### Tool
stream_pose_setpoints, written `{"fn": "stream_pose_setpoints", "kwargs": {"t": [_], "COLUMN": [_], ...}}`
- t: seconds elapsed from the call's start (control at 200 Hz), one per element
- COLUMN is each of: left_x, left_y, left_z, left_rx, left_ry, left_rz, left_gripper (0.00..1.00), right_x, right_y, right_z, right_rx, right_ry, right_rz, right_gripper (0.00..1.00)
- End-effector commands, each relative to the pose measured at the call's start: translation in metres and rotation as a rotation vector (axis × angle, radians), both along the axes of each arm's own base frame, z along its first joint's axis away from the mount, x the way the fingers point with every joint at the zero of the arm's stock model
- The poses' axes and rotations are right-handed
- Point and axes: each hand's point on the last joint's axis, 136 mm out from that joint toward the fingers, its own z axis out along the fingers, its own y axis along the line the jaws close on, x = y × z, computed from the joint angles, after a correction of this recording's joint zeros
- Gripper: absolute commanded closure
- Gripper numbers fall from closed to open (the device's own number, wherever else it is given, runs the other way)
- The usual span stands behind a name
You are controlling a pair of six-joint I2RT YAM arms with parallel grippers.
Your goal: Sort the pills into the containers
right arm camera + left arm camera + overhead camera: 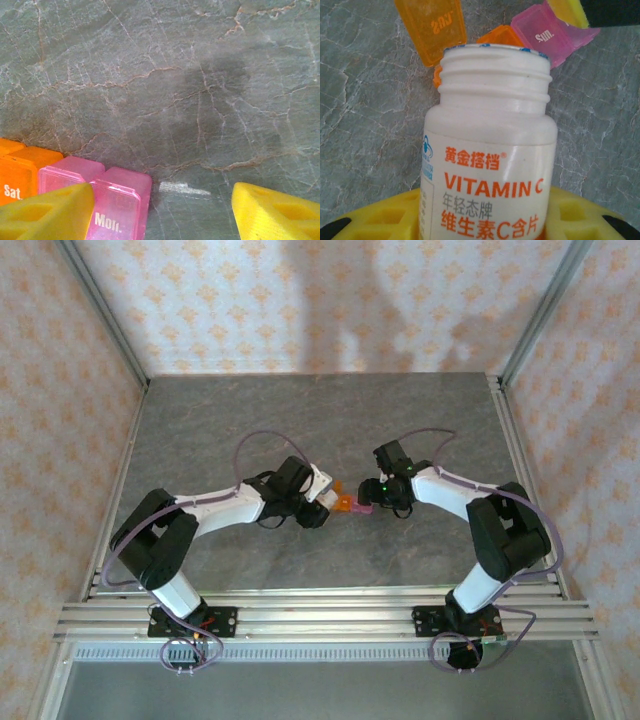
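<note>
My left gripper (485,222) is shut on a white Vitamin C bottle (490,150), gripped between its yellow fingers (375,220). The bottle has no cap, and its mouth points at the containers (545,35), a strip of orange and pink cells with one orange lid (432,25) raised. In the top view the containers (352,506) lie between the left gripper (322,496) and the right gripper (374,502). My right gripper (162,215) is open over bare table, and its left fingertip (45,212) overlaps the pink cell marked Mon. (120,205). The pills are hidden.
The grey marbled table (320,420) stretches wide behind both arms. Patterned walls and metal frame rails (520,470) close in the sides. The aluminium base rail (320,615) runs along the near edge.
</note>
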Motion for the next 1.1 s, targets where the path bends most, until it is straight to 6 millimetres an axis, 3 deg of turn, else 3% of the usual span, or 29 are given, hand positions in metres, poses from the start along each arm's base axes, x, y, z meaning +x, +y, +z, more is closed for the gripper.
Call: {"fn": "stream_pose_setpoints", "kwargs": {"t": [0.0, 0.36, 1.096], "left_x": [-0.0049, -0.0065, 0.0013], "left_y": [0.0027, 0.0094, 0.0088], "left_z": [-0.0011, -0.0089, -0.0058], "left_rx": [0.069, 0.164, 0.229], "left_ry": [0.017, 0.065, 0.085], "left_rz": [-0.04, -0.062, -0.089], "left_gripper": [1.0, 1.0, 1.0], "right_x": [0.0046, 0.0037, 0.0023], "right_y": [0.0, 0.0003, 0.0006], "right_z": [-0.0017, -0.0014, -0.0029], "right_rx": [-0.018, -0.014, -0.012], "right_ry": [-0.01, -0.008, 0.0], "right_rz": [0.004, 0.004, 0.004], "right_gripper": [0.27, 0.27, 0.28]}}
